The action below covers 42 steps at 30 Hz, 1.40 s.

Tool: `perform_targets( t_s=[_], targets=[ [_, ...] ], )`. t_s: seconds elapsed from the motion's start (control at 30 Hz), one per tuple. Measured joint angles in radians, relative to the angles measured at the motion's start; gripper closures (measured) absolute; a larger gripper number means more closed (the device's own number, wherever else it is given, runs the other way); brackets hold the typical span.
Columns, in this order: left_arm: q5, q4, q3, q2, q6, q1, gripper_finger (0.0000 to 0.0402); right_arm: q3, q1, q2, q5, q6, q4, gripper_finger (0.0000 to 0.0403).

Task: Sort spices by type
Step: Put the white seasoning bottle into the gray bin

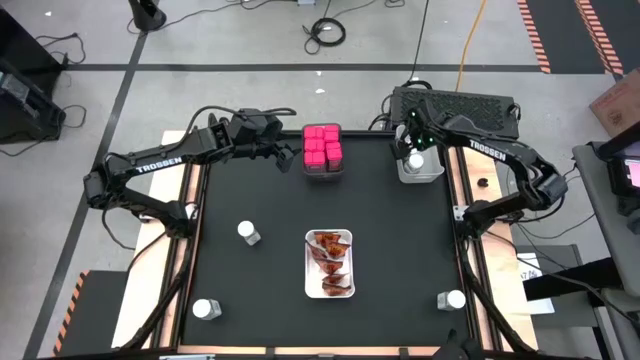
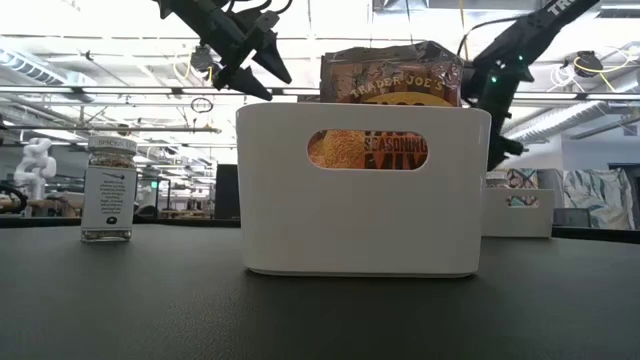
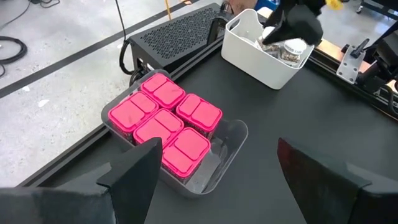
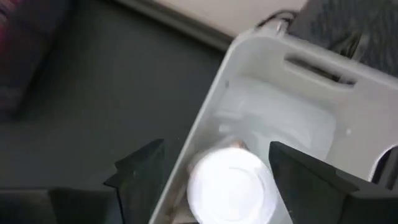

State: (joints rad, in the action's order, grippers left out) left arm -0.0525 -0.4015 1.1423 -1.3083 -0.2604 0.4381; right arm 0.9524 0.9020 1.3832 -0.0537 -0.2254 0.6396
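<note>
Overhead, the right gripper (image 1: 413,140) hangs over the white bin (image 1: 437,176) at the upper right of the table (image 1: 260,290), and the arm hides much of that bin's inside. From its own wrist camera the fingers (image 4: 140,177) stand spread to either side of a white-capped jar (image 4: 231,186) sitting cap-up against the bin's near wall; neither finger visibly touches the cap, so the jaws look open and hold nothing, though the jar's body is cut off by the frame edge.

The left gripper (image 1: 291,155) sits at the upper middle, just left of the clear bin (image 1: 324,172), jaws wide and empty. That bin holds the pink cube boxes (image 3: 163,124), packed lid-up in two rows with one corner of the bin bare.

Three more white-capped jars stand upright on the open table: one left of centre (image 1: 247,232), one at lower left (image 1: 205,310), one at lower right (image 1: 455,299). The red-orange packets (image 1: 330,262) lie in the white tray (image 1: 309,290) at lower centre, stacked along its long axis running top to bottom of the frame; how many there are is hard to make out.

At table height, the white tray's wall (image 2: 360,200) blocks most of the view, with only the packets' tops and a slice through the handle slot showing.
</note>
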Motion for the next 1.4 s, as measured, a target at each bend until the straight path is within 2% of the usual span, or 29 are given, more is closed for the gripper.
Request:
perform_targets(
  t_s=[0.2,0.33,0.43,0.57,0.8,1.03,1.27,1.4],
  targets=[
    [0.001,-0.001,0.000,0.000,0.003,0.000,0.0080,0.135,0.000,-0.004,-0.006,0.041,0.040,0.0121],
    [0.060,-0.028,0.002,0.000,-0.023,0.000,0.0080,0.237,-0.014,-0.004,0.002,0.077,0.080,0.0121],
    [0.117,-0.124,0.029,0.000,-0.048,-0.002,0.0080,0.294,-0.054,-0.011,0.021,0.131,0.115,0.0121],
    [0.180,-0.273,0.061,0.000,-0.087,-0.035,0.0080,0.312,-0.124,-0.045,0.127,0.161,0.115,0.0121],
    [0.233,-0.470,0.084,0.000,-0.203,-0.162,0.0080,0.312,-0.269,-0.100,0.231,0.168,0.114,0.0121],
    [0.236,-0.686,0.126,0.000,-0.365,-0.298,0.0080,0.312,-0.437,-0.121,0.407,0.248,0.084,0.0121],
    [0.371,-0.751,0.129,0.000,-0.631,-0.477,0.0080,0.312,-0.534,-0.122,0.424,0.274,0.133,0.0122],
    [0.459,-0.786,0.129,0.000,-0.823,-0.572,0.0080,0.312,-0.564,-0.122,0.424,0.347,0.131,0.0122]
  ],
)
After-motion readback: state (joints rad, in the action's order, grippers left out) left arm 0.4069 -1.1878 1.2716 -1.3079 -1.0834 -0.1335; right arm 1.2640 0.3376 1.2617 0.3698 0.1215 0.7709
